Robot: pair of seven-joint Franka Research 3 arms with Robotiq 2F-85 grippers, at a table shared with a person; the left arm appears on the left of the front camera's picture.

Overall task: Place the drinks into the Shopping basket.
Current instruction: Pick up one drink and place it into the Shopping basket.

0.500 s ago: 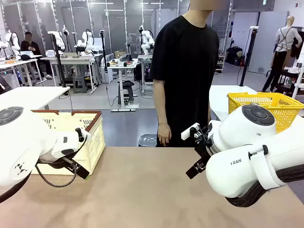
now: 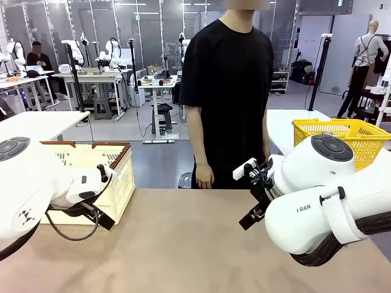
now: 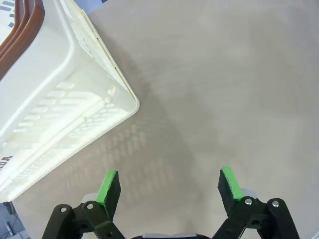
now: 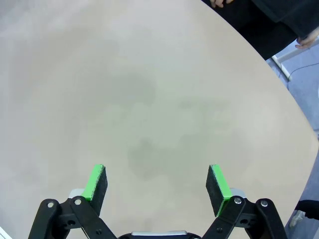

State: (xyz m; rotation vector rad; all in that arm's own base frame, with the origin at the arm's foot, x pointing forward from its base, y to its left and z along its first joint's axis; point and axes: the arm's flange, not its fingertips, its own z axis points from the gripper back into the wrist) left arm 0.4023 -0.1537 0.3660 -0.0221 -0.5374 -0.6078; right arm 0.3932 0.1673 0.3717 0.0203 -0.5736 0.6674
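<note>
The cream-white Shopping basket [image 2: 105, 174] with its brown rim stands at the table's left side, partly behind my left arm. Its perforated wall [image 3: 55, 104] fills the upper left of the left wrist view. My left gripper [image 3: 169, 191] hangs open over bare tabletop just beside the basket's corner, nothing between its green pads. My right gripper [image 4: 156, 188] is open too, above bare table near the far edge. The drinks are out of view.
A person in a black shirt [image 2: 229, 97] stands at the far side of the table, one hand [image 2: 204, 177] hanging at the edge. A yellow mesh basket [image 2: 342, 137] sits on a white table behind my right arm. The beige tabletop [image 2: 183, 244] lies between the arms.
The person has stepped a little to the left along the far edge. Both arms have stayed still.
</note>
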